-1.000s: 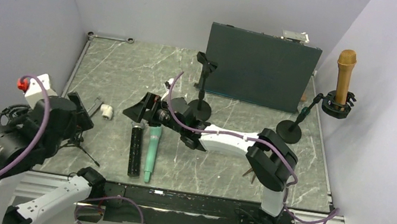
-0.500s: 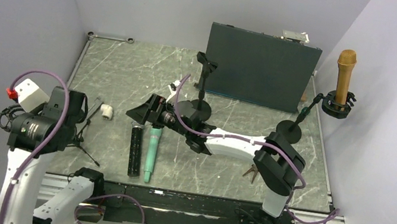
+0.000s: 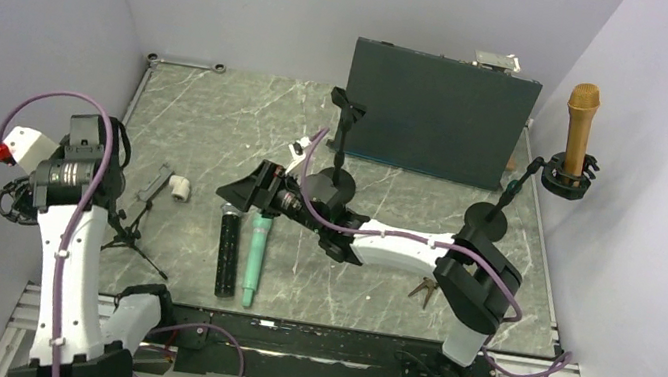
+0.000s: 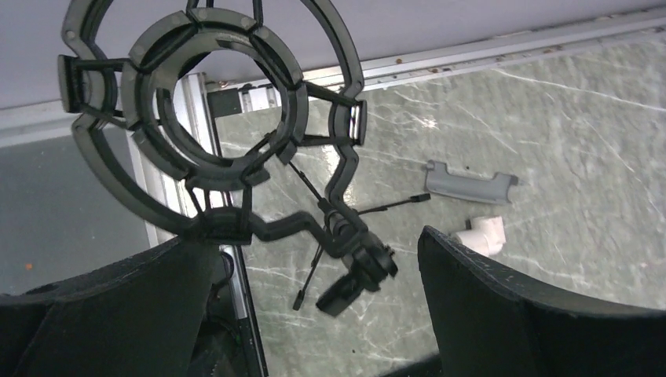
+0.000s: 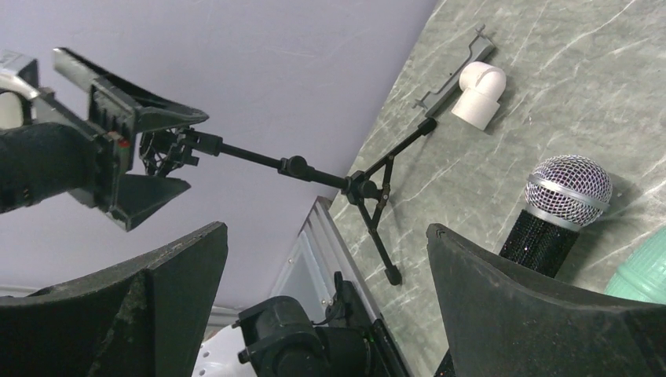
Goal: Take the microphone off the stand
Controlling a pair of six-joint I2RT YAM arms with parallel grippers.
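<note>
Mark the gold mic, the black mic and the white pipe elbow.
gold microphone (image 3: pixel 579 131), top external view, mid-handle.
black microphone (image 5: pixel 568 188), right wrist view, mesh grille.
white pipe elbow (image 4: pixel 487 232), left wrist view, elbow body.

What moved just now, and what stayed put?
The left arm lowered slightly, and the left gripper, open, pulled slightly left by the tripod stand. The right gripper barely shifted. The gold microphone stayed in its holder; the black microphone and green microphone stayed lying flat.
</note>
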